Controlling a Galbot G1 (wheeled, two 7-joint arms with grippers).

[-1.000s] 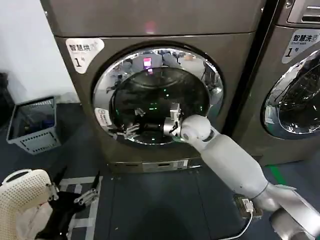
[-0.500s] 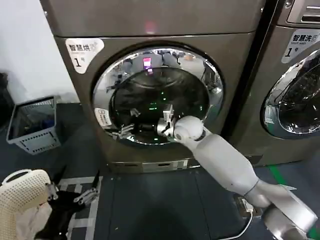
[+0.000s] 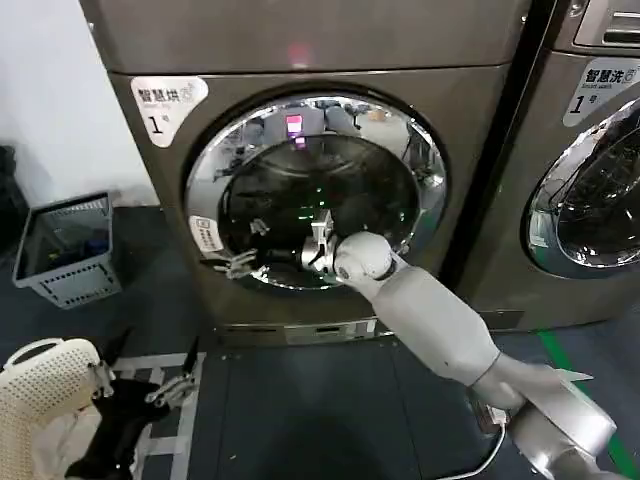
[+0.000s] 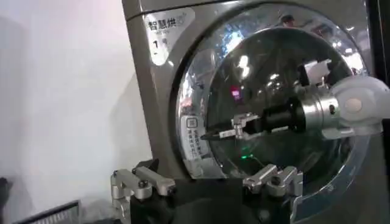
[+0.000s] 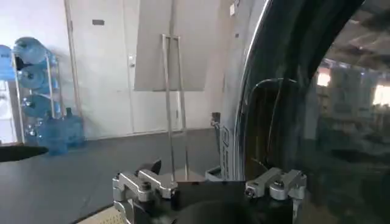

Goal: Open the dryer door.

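Movement across the large round chrome-ringed dryer door has carried the right pincer leftward to the ring's lower-left edge, fingers spread and holding nothing. Door looks shut on the dark grey-brown dryer. Left pincer idles low, released.

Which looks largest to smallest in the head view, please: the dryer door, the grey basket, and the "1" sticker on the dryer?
1. Dryer door, by far the largest.
2. Grey basket, far smaller.
3. "1" sticker, smallest.

The basket sits farther from the camera than the sticker, so that gap may be understated.
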